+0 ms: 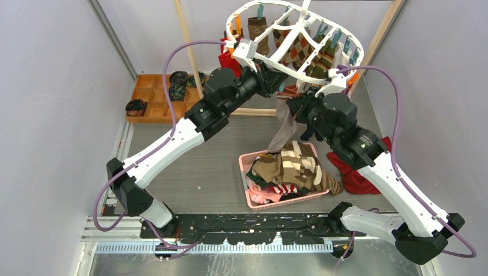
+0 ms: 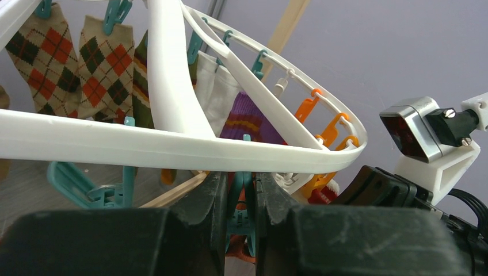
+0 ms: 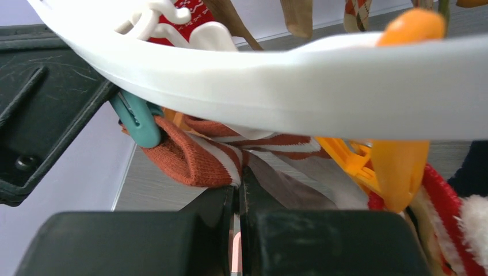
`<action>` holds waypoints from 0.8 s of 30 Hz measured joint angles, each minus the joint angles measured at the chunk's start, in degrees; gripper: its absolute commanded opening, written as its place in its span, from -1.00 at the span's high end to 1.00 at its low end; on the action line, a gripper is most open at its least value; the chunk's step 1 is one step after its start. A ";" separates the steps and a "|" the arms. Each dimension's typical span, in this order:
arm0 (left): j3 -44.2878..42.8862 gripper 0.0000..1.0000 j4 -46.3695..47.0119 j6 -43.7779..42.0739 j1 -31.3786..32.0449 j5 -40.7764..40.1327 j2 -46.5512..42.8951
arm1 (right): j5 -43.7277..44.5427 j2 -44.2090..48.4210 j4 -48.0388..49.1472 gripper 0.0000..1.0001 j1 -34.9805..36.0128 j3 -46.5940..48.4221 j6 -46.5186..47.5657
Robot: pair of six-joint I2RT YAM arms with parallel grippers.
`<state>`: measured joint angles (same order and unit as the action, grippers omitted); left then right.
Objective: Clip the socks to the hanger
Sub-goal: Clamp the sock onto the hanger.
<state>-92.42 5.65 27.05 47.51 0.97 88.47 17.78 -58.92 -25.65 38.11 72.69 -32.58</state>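
Observation:
The white oval hanger (image 1: 299, 72) hangs at the back with several argyle socks (image 2: 109, 63) and a purple striped one (image 2: 250, 121) clipped on. My left gripper (image 2: 241, 190) reaches under the near rim (image 2: 144, 144) and is shut on a teal peg (image 2: 241, 198), squeezing its handles. My right gripper (image 3: 237, 190) is shut on a rust-and-white striped sock (image 3: 195, 155), holding its cuff up against that teal peg (image 3: 138, 121) just below the rim (image 3: 288, 92). The sock's grey length (image 1: 283, 129) dangles toward the table. I cannot tell whether the peg grips the cuff.
A pink basket (image 1: 244, 172) of loose socks (image 1: 288, 167) sits centre front. A red cloth (image 1: 351, 172) lies under the right arm. An orange tray (image 1: 152, 95) with black rolls (image 1: 178, 77) stands back left. Wooden rack posts (image 1: 187, 40) flank the hanger. Orange pegs (image 3: 397, 167) hang beside my right fingers.

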 measured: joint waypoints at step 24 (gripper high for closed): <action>3.23 0.42 4.55 -0.09 -0.28 0.17 -0.61 | -1.97 0.04 4.24 0.98 0.04 0.00 -0.98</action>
<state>-89.19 10.20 26.96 47.22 1.15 87.85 15.81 -58.87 -21.41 38.15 72.69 -33.56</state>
